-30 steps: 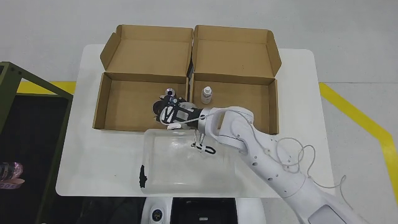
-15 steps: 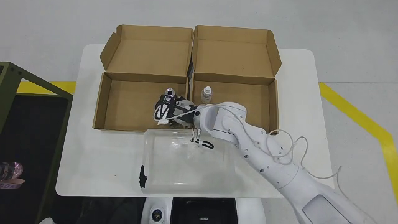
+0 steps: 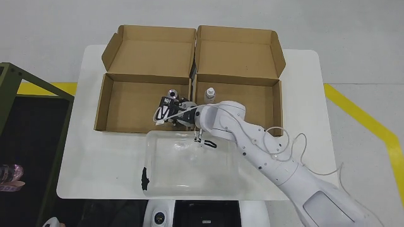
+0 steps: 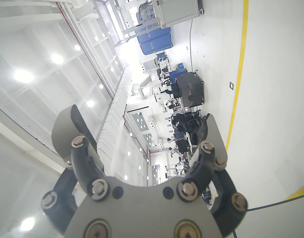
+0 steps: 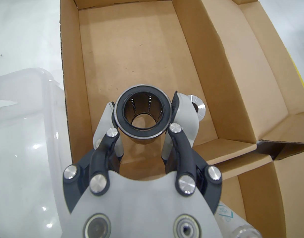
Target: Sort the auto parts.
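My right gripper [image 5: 143, 111] is shut on a black cylindrical bearing [image 5: 143, 112] with a hollow core, held over the near right corner of the left cardboard box [image 5: 132, 50]. In the top view the same gripper [image 3: 166, 111] hangs above that box [image 3: 129, 104]. A small silver metal part [image 5: 198, 105] lies on the box floor just beside the fingers; the top view shows this silver part [image 3: 171, 93] as well. A small white bottle [image 3: 209, 94] stands in the right cardboard box [image 3: 252, 101]. My left gripper [image 4: 139, 122] is open, pointing up into the room with nothing between its fingers.
A clear plastic bin [image 3: 189, 164] sits at the table's front edge, in front of the two boxes, with a small black piece [image 3: 144, 180] at its left rim. Both box lids stand open toward the back. A dark green cart [image 3: 25, 132] stands left of the table.
The right arm has carried the bearing a little farther back and left, deeper over the left box. The grip on it has not changed.
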